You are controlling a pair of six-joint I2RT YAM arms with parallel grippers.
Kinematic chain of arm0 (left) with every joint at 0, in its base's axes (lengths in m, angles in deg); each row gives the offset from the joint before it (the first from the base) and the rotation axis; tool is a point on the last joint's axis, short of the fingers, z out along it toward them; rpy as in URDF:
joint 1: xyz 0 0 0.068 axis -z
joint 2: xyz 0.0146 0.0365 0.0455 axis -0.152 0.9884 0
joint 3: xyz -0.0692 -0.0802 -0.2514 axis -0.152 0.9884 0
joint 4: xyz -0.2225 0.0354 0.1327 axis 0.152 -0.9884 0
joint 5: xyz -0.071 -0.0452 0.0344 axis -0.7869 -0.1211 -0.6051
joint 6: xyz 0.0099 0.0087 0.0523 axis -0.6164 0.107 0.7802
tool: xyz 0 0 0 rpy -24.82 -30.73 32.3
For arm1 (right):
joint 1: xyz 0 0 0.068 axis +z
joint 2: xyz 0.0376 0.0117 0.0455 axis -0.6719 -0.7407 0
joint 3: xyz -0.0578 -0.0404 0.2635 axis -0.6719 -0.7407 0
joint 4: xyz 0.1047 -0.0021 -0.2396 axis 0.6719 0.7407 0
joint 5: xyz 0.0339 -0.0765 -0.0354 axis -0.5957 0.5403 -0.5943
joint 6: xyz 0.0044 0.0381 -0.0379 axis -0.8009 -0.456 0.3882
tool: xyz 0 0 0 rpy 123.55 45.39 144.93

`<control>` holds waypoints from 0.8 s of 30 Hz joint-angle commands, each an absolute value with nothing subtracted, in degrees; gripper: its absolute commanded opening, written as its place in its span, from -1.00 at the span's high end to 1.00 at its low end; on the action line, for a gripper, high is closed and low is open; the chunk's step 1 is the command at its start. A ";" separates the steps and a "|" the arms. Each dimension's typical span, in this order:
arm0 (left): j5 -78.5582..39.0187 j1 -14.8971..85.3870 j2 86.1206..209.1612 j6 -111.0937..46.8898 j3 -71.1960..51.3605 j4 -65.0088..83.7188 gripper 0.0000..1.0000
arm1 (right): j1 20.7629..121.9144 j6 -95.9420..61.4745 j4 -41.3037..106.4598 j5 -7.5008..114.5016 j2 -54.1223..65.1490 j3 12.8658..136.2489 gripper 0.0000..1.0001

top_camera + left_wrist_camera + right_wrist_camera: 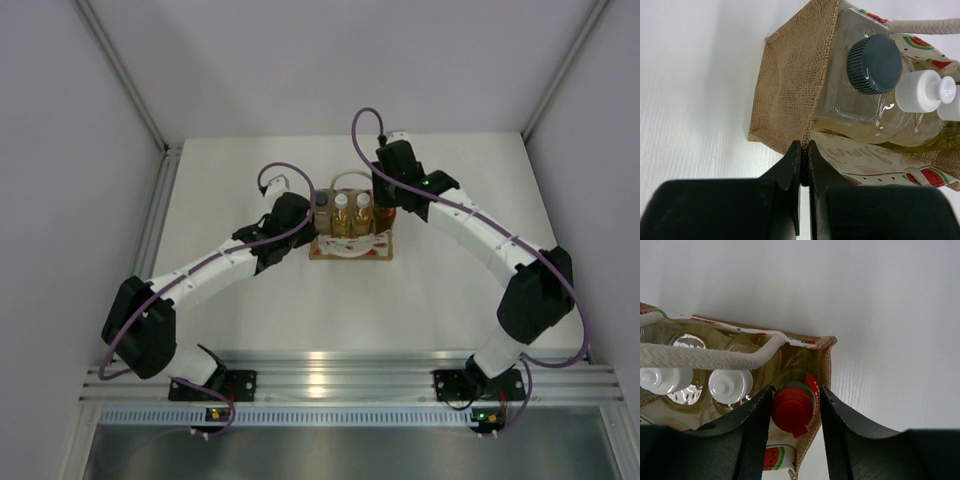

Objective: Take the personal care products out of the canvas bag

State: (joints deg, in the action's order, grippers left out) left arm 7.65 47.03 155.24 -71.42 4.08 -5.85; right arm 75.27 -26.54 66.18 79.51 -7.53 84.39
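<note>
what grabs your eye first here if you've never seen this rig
The tan canvas bag dead centre, packed with upright bottles. The right gripper straddles the red cap at the bag's end, open. The left gripper is pinched shut on the opposite corner's rim.

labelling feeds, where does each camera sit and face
Top external: above, behind the arms, looking down at the table; both arms show.
Left wrist: on that wrist, faces the canvas bag and dark-capped bottle; left gripper shut.
Right wrist: on that wrist, looks down into the bag; right gripper open around the red cap.
Shared: all show the bag.
</note>
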 commanded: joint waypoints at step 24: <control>7.39 47.51 155.99 -71.06 3.98 -6.72 1.00 | 77.02 -27.03 69.16 83.46 -4.02 88.91 1.00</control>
